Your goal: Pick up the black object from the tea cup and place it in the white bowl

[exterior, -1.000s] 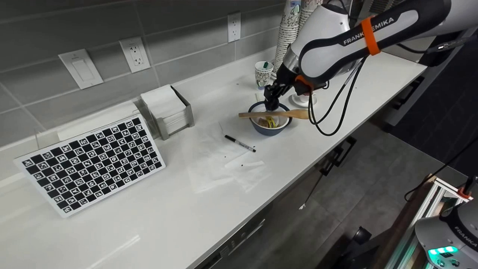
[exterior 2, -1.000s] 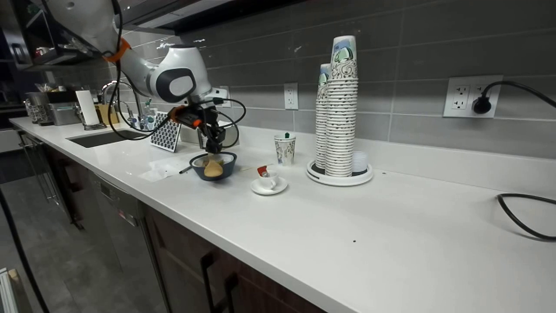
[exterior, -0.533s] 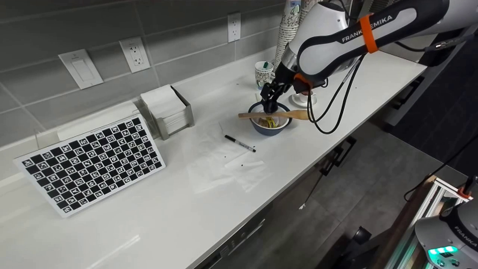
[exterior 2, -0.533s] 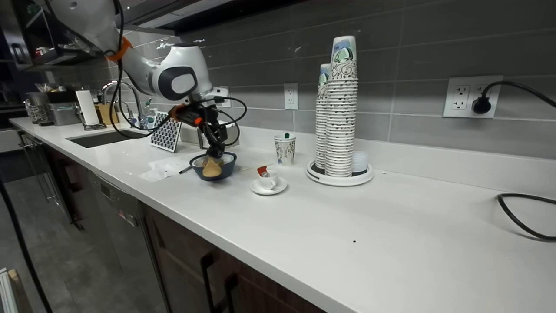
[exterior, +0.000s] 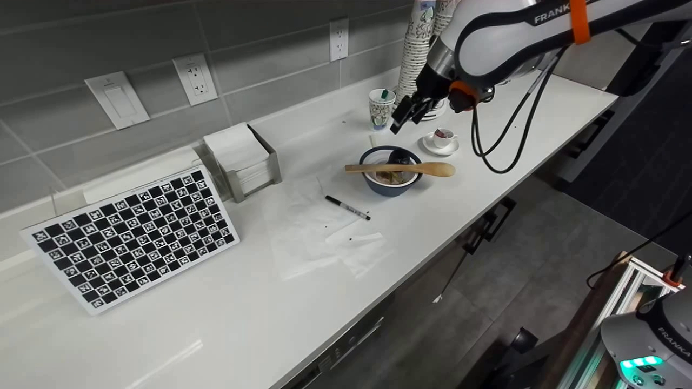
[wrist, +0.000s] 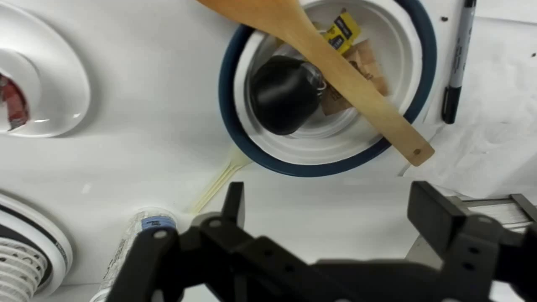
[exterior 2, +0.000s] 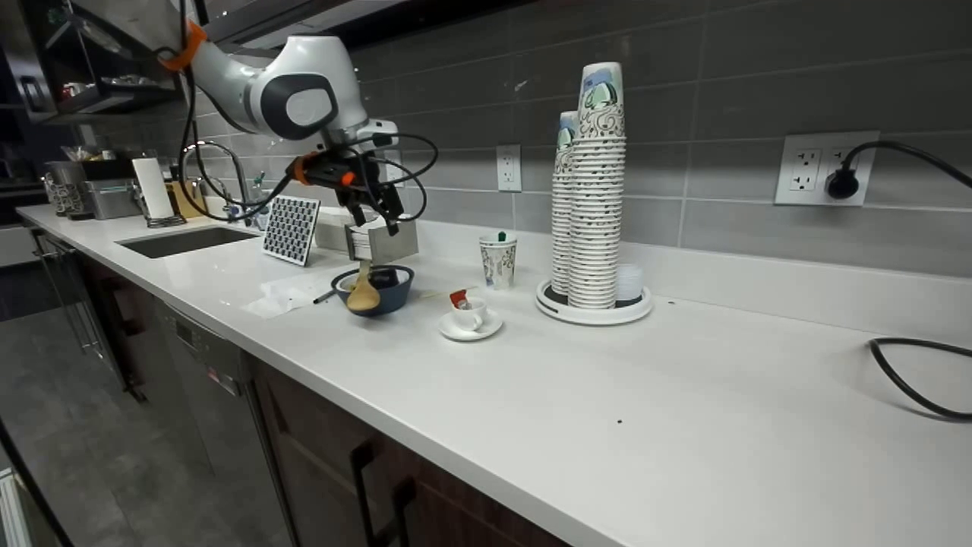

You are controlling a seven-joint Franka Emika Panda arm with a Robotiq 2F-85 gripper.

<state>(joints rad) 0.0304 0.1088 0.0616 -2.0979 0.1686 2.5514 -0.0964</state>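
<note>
The black object (wrist: 285, 96), rounded and glossy, lies inside the white bowl (wrist: 310, 169), which has a dark blue rim. Both exterior views show it there too, a dark lump (exterior: 399, 156) against the bowl's inner side. My gripper (wrist: 326, 184) is open, nothing between its fingers. It hangs above the counter, higher than the bowl and apart from it, as an exterior view shows (exterior: 406, 123). The small white tea cup (exterior: 443, 141) stands upright on its saucer beside the bowl, with a red packet (exterior 2: 459, 298) sticking out.
A wooden spoon (wrist: 356, 86) lies across the bowl's rim over packets. Near the bowl are a pale plastic fork (wrist: 218, 184), a marker (exterior: 347, 207) and thin paper sheets. A patterned paper cup (exterior 2: 498, 262), tall cup stacks (exterior 2: 596, 220) and a napkin holder (exterior: 243, 162) stand along the wall.
My gripper has risen up out of the bowl and opened. The black object now rests free in the bowl. The wooden spoon has shifted slightly.
</note>
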